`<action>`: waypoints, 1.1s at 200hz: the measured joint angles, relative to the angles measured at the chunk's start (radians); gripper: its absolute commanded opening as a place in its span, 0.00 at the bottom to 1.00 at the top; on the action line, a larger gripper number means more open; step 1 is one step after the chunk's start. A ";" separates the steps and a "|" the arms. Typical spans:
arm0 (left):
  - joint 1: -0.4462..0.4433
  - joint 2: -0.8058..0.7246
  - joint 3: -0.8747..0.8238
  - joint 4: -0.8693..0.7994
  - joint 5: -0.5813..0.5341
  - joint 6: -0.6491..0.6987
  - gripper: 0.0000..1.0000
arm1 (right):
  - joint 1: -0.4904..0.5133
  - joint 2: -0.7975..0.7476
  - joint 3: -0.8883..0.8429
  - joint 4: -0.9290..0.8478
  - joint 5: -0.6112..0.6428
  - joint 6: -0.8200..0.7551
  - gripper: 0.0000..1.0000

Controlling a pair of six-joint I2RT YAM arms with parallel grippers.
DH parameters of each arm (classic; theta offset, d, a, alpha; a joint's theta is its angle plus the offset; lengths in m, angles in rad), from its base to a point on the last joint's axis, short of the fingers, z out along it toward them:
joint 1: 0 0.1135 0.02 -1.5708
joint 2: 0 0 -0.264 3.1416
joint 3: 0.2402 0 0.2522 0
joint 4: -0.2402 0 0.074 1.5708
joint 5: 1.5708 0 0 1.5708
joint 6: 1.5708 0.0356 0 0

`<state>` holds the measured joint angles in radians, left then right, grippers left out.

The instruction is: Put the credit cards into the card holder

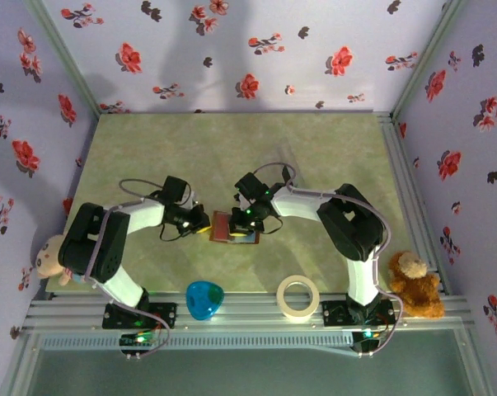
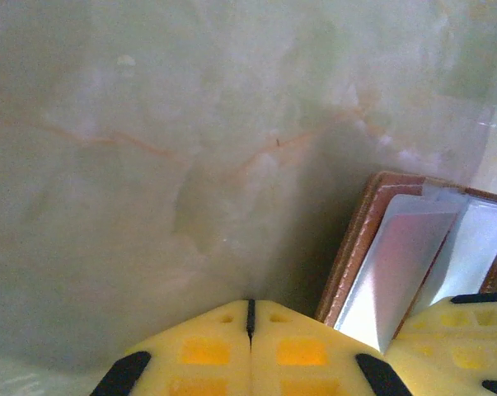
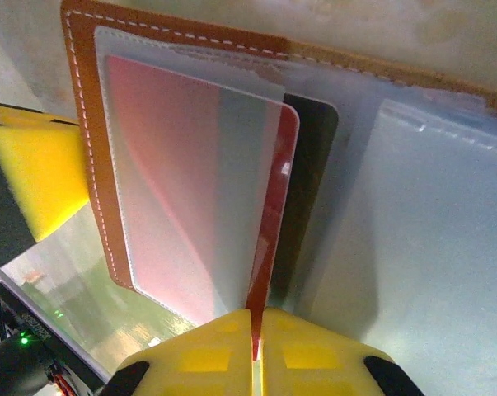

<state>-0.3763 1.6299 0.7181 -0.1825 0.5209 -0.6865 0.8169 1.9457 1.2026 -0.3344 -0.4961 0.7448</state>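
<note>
The brown card holder (image 1: 232,227) lies open in the middle of the table, its clear sleeves (image 3: 413,231) spread. My right gripper (image 3: 255,318) is shut on the edge of a red credit card (image 3: 273,223). That card lies behind a frosted sleeve over the holder's stitched brown cover (image 3: 91,165). A dark card (image 3: 314,165) sits just behind the red one. My left gripper (image 2: 250,309) is shut with nothing between its fingers. It rests low on the table by the holder's left edge (image 2: 359,239); whether it touches is unclear.
Near the front edge are a blue heart-shaped object (image 1: 205,299) and a tape roll (image 1: 298,298). A brown teddy bear (image 1: 413,285) sits at the right rail, and another plush toy (image 1: 50,257) at the left. Flowered walls enclose the table.
</note>
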 measured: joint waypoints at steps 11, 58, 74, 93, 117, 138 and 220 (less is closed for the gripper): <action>-0.011 -0.002 0.000 0.003 -0.010 -0.004 0.00 | 0.004 0.000 0.000 -0.003 0.006 0.002 0.13; -0.035 -0.009 -0.002 0.008 -0.033 -0.023 0.00 | 0.008 -0.008 -0.007 -0.007 0.021 0.019 0.21; -0.050 -0.012 -0.006 0.009 -0.037 -0.024 0.00 | 0.011 -0.023 -0.009 -0.024 0.045 0.015 0.23; -0.072 -0.026 -0.018 0.010 -0.033 -0.034 0.01 | 0.013 -0.044 -0.013 -0.048 0.071 0.005 0.33; -0.090 -0.033 -0.029 -0.007 -0.017 -0.042 0.03 | 0.016 -0.077 -0.016 -0.072 0.097 -0.025 0.42; -0.096 -0.045 -0.033 -0.021 -0.012 -0.042 0.08 | 0.017 -0.112 -0.016 -0.102 0.122 -0.051 0.44; -0.110 -0.172 -0.042 -0.217 -0.037 -0.046 0.24 | -0.048 -0.256 -0.006 -0.262 0.295 -0.216 0.53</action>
<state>-0.4866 1.4574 0.6765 -0.3992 0.4843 -0.7322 0.7692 1.6897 1.1961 -0.5964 -0.2008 0.5293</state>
